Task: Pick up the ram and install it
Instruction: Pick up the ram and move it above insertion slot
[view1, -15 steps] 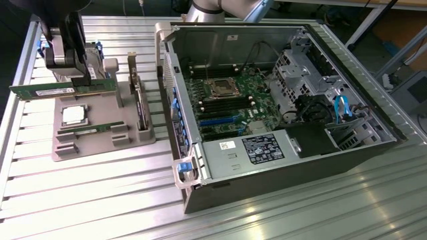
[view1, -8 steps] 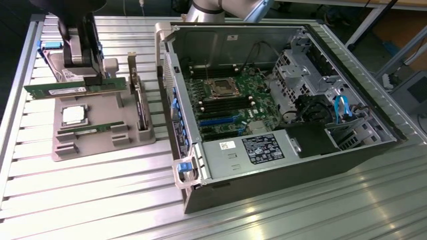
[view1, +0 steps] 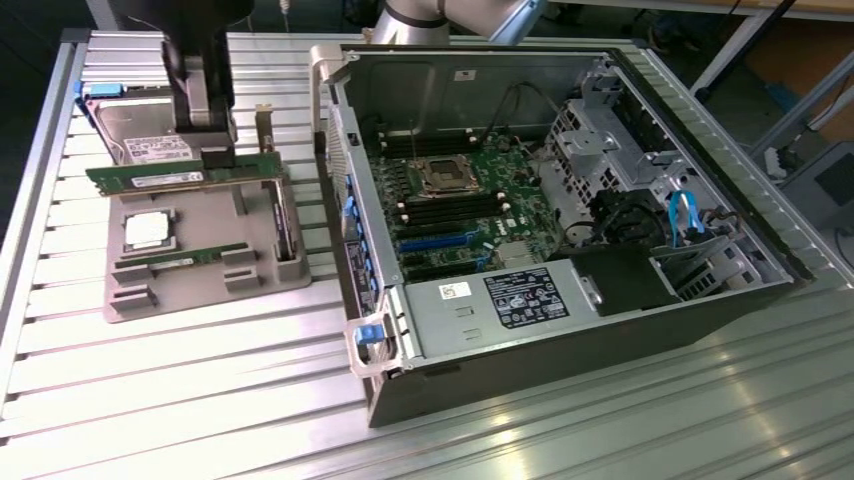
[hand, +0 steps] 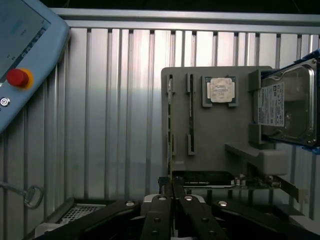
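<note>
— What is seen nearest?
— An open computer case is laid on the worktop, with a grey tray beside it.
— And the ram?
— The ram is held over the tray's far end, clamped in the clenched gripper.

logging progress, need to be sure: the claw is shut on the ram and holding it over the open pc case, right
Not quite. The claw is shut on the ram, but it holds it over the grey parts tray, on the exterior view's left of the open pc case, not over the case. The exterior view shows this.
</note>
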